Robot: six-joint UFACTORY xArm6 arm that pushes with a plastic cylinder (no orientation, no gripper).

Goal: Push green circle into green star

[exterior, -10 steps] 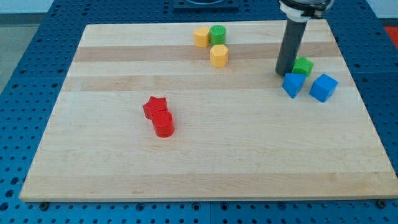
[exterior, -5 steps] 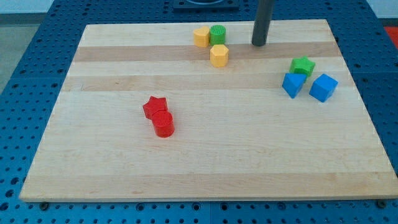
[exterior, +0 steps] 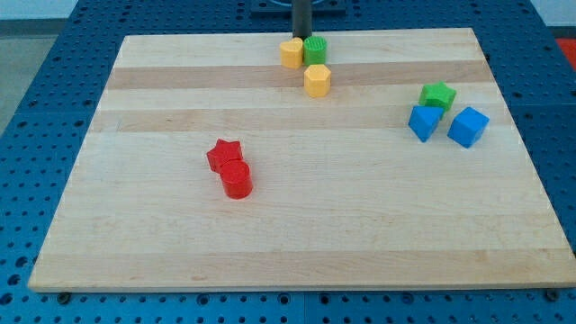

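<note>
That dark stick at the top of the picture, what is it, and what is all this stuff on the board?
The dark stick is the end of a robot arm. It has no hand, only a straight rod whose lower end, my tip, slides along the board and pushes blocks. There is one camera; where it is mounted is not recorded.

The surface is a pale wooden board on a blue perforated table. My tip stands at the view's top edge, just behind the green circle block and the yellow block beside it. A second yellow block sits just below them.

At the view's right are the green star block and two blue blocks. Left of centre, a red star block touches a red round block.

Nothing is held; the rod only pushes.
</note>
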